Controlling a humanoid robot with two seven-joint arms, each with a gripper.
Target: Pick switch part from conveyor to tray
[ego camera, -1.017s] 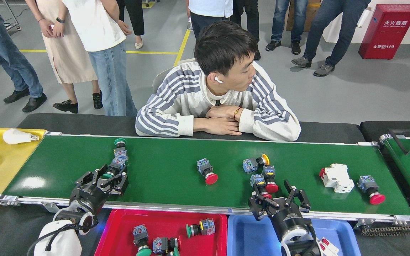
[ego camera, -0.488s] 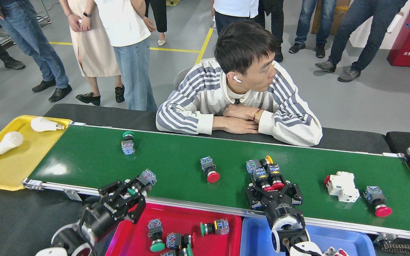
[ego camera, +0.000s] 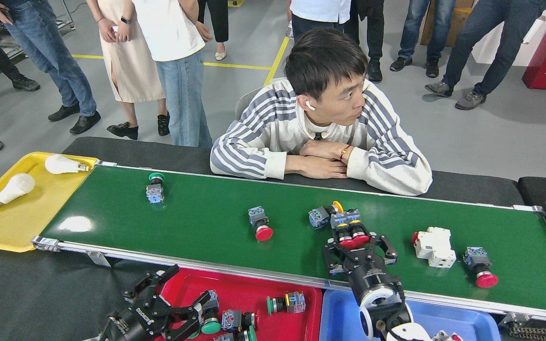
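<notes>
The conveyor [ego camera: 197,222] carries several switch parts. Two red-capped switch parts [ego camera: 352,240] lie side by side near its front edge. My right gripper [ego camera: 353,242] reaches over that edge and its fingers press against their red caps. My left gripper [ego camera: 180,303] hangs low over the left end of the red tray [ego camera: 254,290], fingers spread, with no part visible between them. A green-capped part [ego camera: 209,310] lies in the tray just beyond its fingertips, beside two others [ego camera: 285,301].
Further along the belt lie a green-capped part [ego camera: 154,188], a red-capped part [ego camera: 259,225], a yellow-capped part [ego camera: 324,214], a white breaker [ego camera: 434,246] and a red mushroom button [ego camera: 479,271]. A yellow tray [ego camera: 22,222] with bulbs stands left, a blue tray [ego camera: 334,317] beside the red one. A person [ego camera: 320,142] leans on the far edge.
My left gripper moved from the belt's front edge to the red tray, and the green part it carried no longer shows. The belt's parts drifted left, and my right gripper closed in around the red-capped pair.
</notes>
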